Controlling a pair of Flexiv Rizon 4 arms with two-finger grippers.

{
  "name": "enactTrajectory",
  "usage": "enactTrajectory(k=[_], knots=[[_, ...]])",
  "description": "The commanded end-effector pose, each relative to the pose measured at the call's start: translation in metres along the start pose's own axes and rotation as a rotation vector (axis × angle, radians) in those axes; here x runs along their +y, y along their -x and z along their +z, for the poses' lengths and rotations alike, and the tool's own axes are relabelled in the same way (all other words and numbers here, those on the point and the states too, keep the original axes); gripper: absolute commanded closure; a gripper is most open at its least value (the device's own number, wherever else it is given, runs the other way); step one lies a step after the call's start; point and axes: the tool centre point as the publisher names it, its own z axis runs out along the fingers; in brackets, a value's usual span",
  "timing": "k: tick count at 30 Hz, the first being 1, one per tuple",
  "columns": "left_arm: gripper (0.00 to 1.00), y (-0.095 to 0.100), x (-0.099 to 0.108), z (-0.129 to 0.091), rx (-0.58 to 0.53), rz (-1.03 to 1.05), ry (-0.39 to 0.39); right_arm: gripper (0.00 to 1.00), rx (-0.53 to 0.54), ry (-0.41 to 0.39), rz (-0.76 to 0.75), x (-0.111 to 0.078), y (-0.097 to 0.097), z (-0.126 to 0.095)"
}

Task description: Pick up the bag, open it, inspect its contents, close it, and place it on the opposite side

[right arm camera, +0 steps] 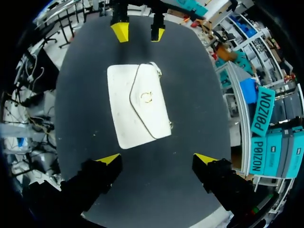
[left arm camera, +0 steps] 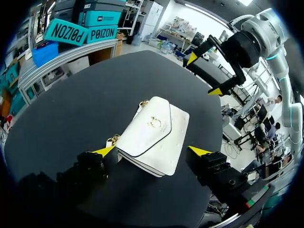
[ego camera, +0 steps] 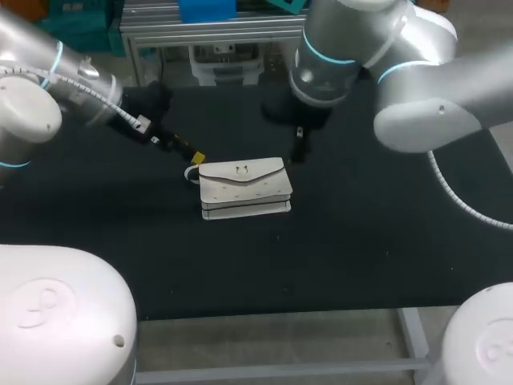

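The white bag (ego camera: 244,188) lies flat mid surface (ego camera: 361,257); my left hand (left arm camera: 152,151), open at its 9 o'clock end, should straddle that end squarely before closing, while the right hand (right arm camera: 156,157) hangs open at 1 o'clock

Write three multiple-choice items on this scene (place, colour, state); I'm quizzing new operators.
1. Where is the bag? A) flat on the table B) lifted in the right pincer C) hanging off the table's edge
2. What colour is the bag? A) black B) white C) teal
3. How is its flap? A) folded back B) closed C) missing
1 A: it lies on the table, the right pincer open and clear of it. 2 B: white against the black table. 3 B: the flap covers the front, clasp in place.
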Motion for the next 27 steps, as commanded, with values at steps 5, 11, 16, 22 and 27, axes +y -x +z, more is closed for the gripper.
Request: enactTrajectory(k=[5, 11, 16, 22, 27], knots=[[0.00, -0.007, 0.010, -0.012, -0.088, -0.051, -0.005, 0.00, 0.211, -0.085, 0.109, -0.004, 0.001, -0.011], [0.00, -0.009, 0.015, -0.013, -0.139, -0.009, 0.001, 0.00, 0.186, -0.107, 0.234, -0.012, -0.012, -0.016], [0.00, -0.009, 0.015, -0.013, -0.139, -0.009, 0.001, 0.00, 0.186, -0.107, 0.234, -0.012, -0.012, -0.016], [0.00, -0.009, 0.015, -0.013, -0.139, -0.009, 0.001, 0.00, 0.186, -0.107, 0.234, -0.012, -0.012, -0.016], [0.00, -0.009, 0.015, -0.013, -0.139, -0.009, 0.001, 0.00, 0.186, -0.107, 0.234, -0.012, -0.012, -0.016]])
